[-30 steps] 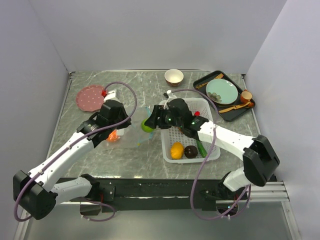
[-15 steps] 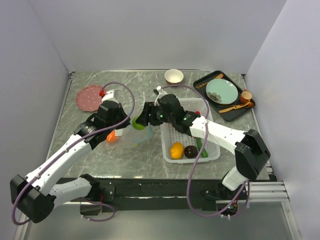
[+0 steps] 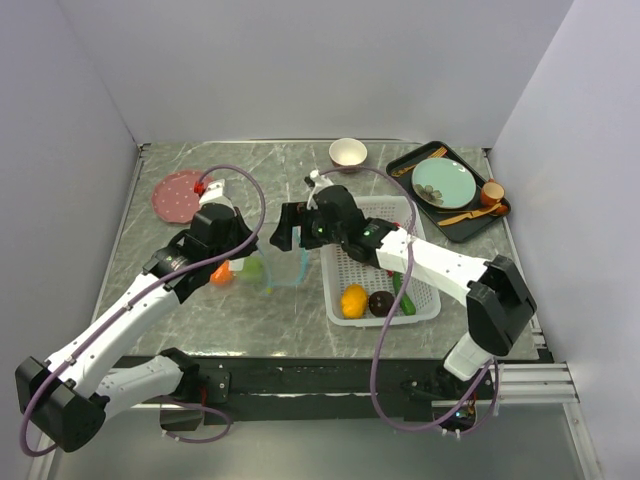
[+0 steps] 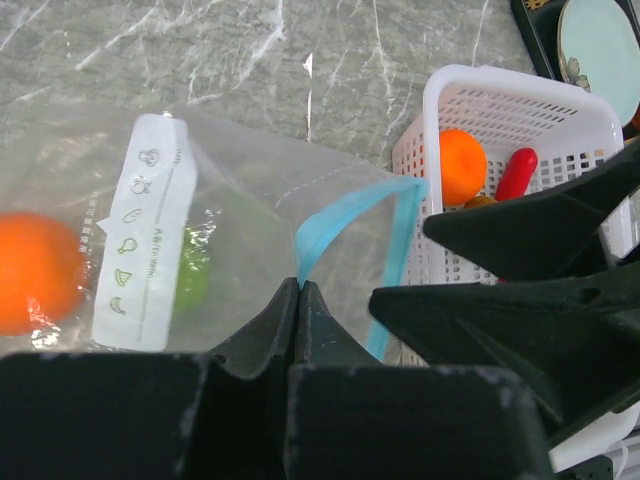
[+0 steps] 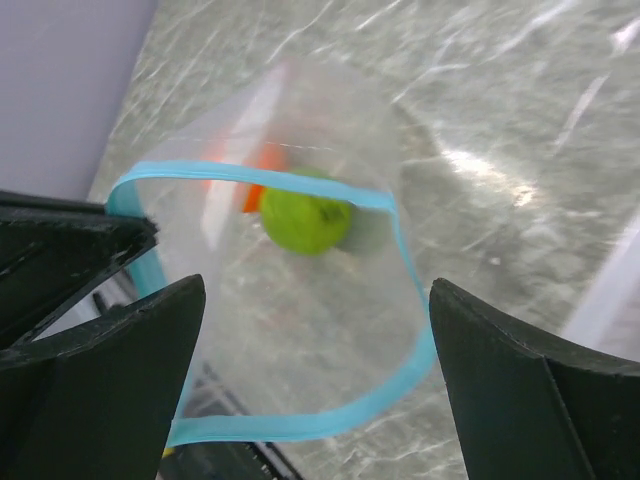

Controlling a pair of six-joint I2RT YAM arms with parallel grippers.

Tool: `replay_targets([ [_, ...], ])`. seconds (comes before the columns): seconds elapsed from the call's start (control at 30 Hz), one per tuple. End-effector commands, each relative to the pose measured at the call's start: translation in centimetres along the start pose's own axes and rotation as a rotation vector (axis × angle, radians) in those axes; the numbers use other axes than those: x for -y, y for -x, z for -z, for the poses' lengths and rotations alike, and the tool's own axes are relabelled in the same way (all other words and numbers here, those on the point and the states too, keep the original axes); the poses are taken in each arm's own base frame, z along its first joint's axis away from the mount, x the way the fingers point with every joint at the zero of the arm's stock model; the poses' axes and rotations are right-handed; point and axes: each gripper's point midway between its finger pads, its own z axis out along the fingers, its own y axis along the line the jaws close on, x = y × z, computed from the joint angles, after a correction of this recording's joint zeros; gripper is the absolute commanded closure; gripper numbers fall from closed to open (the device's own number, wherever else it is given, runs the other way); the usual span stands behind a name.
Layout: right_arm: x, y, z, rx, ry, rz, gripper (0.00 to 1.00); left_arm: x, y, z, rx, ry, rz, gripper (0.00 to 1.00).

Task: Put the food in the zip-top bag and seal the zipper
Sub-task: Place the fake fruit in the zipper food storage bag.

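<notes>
The left tool (image 4: 298, 292) is fully closed, pinching the zipper (image 4: 345, 200). It holds the mouth of the bag (image 4: 250, 190) up and open over the desk (image 3: 300, 170), left of the basket (image 4: 432, 170). The right tool (image 5: 317, 300) stands spread wide at the mouth and holds nothing. The apple (image 5: 305, 222) lies inside the bag, near an orange (image 4: 35, 270).

The step in hand appears to be release and withdrawal.

- Retract the right tool straight out of the mouth.
- Do not let either finger snag the zipper.
- Maintain the left pinch so the mouth is open for the next fruit from the basket.
</notes>
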Motion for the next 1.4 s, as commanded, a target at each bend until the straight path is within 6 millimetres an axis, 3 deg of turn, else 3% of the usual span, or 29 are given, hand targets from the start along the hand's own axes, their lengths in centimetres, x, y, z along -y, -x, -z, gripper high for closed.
replay_targets([
  [0.0,-0.2,4.4,3.2,0.16,-0.058,0.027,0.0,0.2,1.3,0.4,0.056,-0.01,0.012,0.99],
  [0.03,0.4,3.8,3.4,0.152,-0.067,0.021,0.0,0.2,1.3,0.4,0.056,-0.008,0.012,0.99],
  [0.07,0.8,4.9,4.5,0.205,-0.09,0.007,0.0,0.2,1.4,0.5,0.06,-0.007,0.011,0.99],
  [0.13,2.1,5.2,5.7,0.242,-0.13,-0.013,0.0,0.1,1.3,0.4,0.058,-0.006,0.01,0.99],
  [0.3,6.6,5.1,7.7,0.28,-0.284,-0.067,0.0,0.2,1.2,0.2,0.056,-0.01,0.01,0.98],
  [0.43,11.7,4.4,8.9,0.256,-0.428,-0.148,0.0,0.7,1.0,0.1,0.051,-0.04,0.009,0.92],
  [0.57,15.7,3.1,9.9,0.195,-0.555,-0.232,0.0,0.7,1.0,0.2,0.061,-0.056,0.011,0.96],
  [0.73,17.5,2.1,10.2,0.173,-0.589,-0.25,0.0,0.6,0.5,-0.1,0.048,-0.055,0.009,0.99],
  [0.87,17.8,1.9,10.0,0.157,-0.565,-0.163,0.0,0.6,0.3,-0.3,0.04,-0.053,0.004,0.99],
  [1.1,21.5,-0.7,9.3,0.002,-0.698,-0.199,0.0,0.5,0.9,0.1,0.052,-0.041,-0.017,0.99],
  [1.37,20.5,-0.1,7.0,-0.006,-0.591,-0.185,0.0,0.2,0.7,0.1,0.046,-0.031,-0.013,0.99],
])
